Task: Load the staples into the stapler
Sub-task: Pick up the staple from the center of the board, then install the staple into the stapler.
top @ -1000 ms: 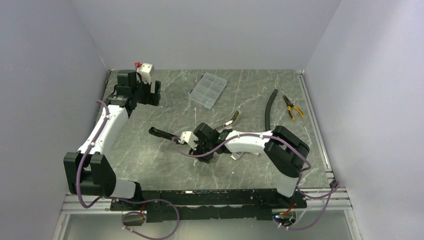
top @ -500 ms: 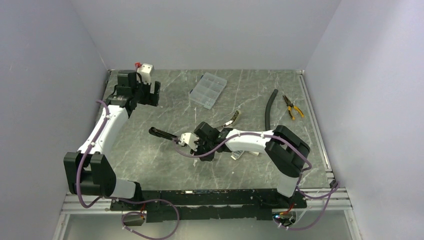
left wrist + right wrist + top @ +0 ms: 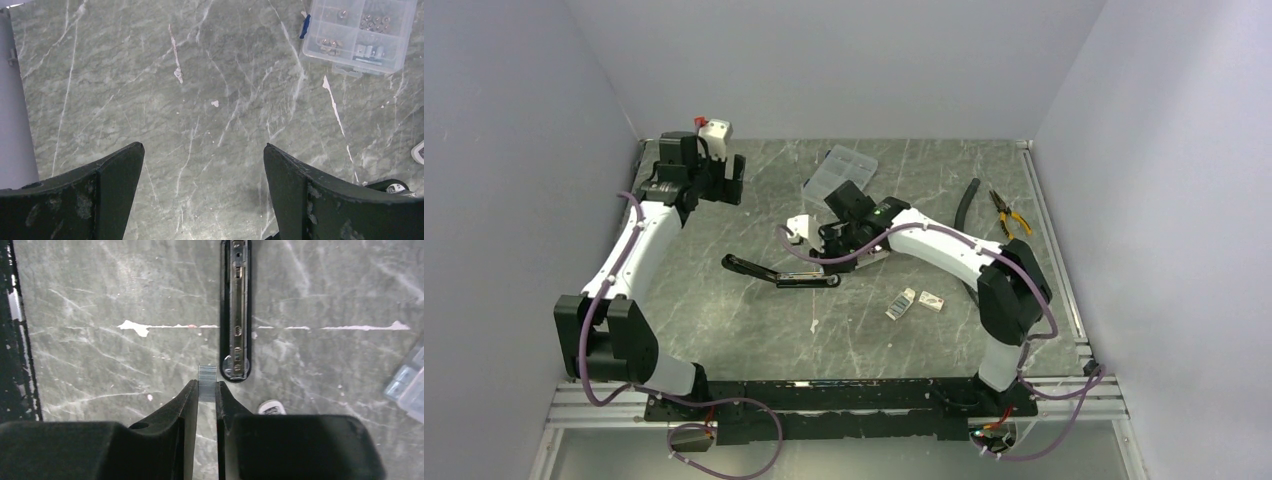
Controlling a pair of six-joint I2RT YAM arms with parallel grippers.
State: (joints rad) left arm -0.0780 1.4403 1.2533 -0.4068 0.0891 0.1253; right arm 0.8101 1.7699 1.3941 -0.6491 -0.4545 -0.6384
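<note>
Grey-green marbled desk [image 3: 724, 325], veined in white, closed in by pale lilac walls. At the centre of the top view, a black stapler [image 3: 779, 275] lying swung open, running left to right. From the right wrist, shows as a long black body [image 3: 235, 315] with the metal channel bared, reaching from the top edge down to mid-frame.

Right arm [image 3: 944, 250] stretched from lower right toward the centre, wrist above the stapler's right end. Right fingers [image 3: 187, 405] pinched on a short silvery strip of staples [image 3: 207, 376], the strip standing out past the tips. Sits just left of the stapler's near end in the wrist view, beside the channel rather than over it. Strip and stapler do not touch.

Left arm [image 3: 639, 250] raised along the left side, wrist at the upper left. Left fingers [image 3: 115, 170] spread wide with nothing between them, only bare marble below.

Two white cardboard pieces [image 3: 901, 303] right of centre, close together, well apart from the stapler. Too small to tell sleeve from tray.

Clear compartment case [image 3: 357, 32] at the upper right of the left wrist view, small metal parts in several cells; in the top view partly hidden behind the right wrist. Black hose [image 3: 964, 200] and yellow-handled pliers [image 3: 1009, 212] at the upper right of the desk, near each other.
</note>
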